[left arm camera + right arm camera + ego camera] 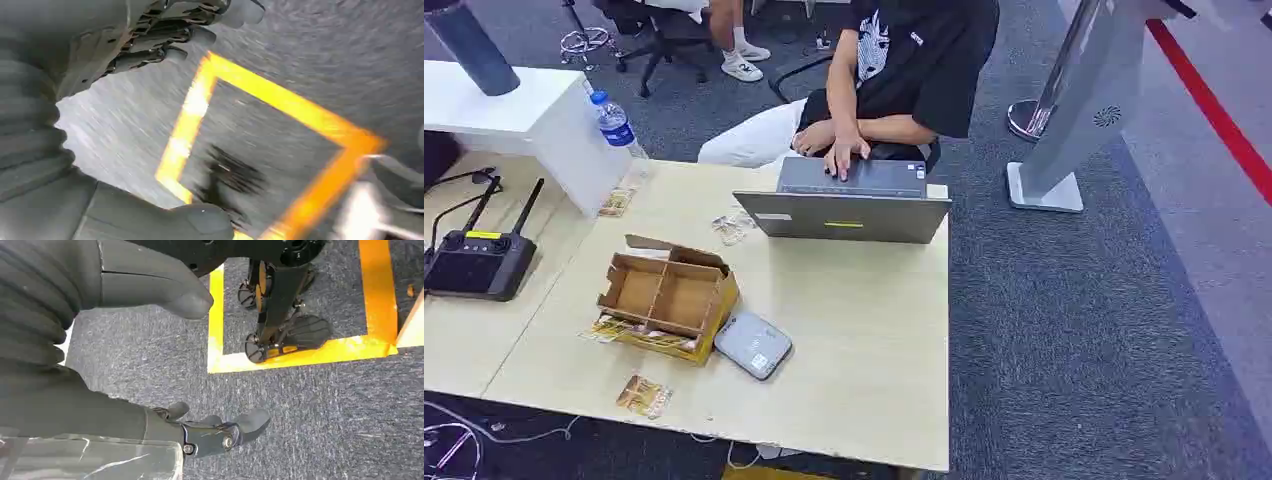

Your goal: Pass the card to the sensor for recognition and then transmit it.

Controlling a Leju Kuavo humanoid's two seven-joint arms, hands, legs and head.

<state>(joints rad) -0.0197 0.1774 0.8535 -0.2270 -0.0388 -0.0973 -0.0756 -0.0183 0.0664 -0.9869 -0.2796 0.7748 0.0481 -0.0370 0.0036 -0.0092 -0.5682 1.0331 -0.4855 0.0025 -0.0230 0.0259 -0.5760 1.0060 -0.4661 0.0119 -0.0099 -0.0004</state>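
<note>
Cards sit ready: we see one card (645, 396) on the surface (864, 350) edge, near the sensor (753, 344). Our left hand (150, 35) and right hand (210, 432) hang floorward, fingers loosely apart, holding nothing.

A: What lies on the worktop (864, 330)?

B: A cardboard box (667, 297), a grey sensor (753, 344) touching it, a card (644, 396) near the front edge, an open laptop (844, 203), a bottle (617, 127), a black controller (481, 258).

A: And beneath?

B: Grey carpet floor (1084, 330).
</note>
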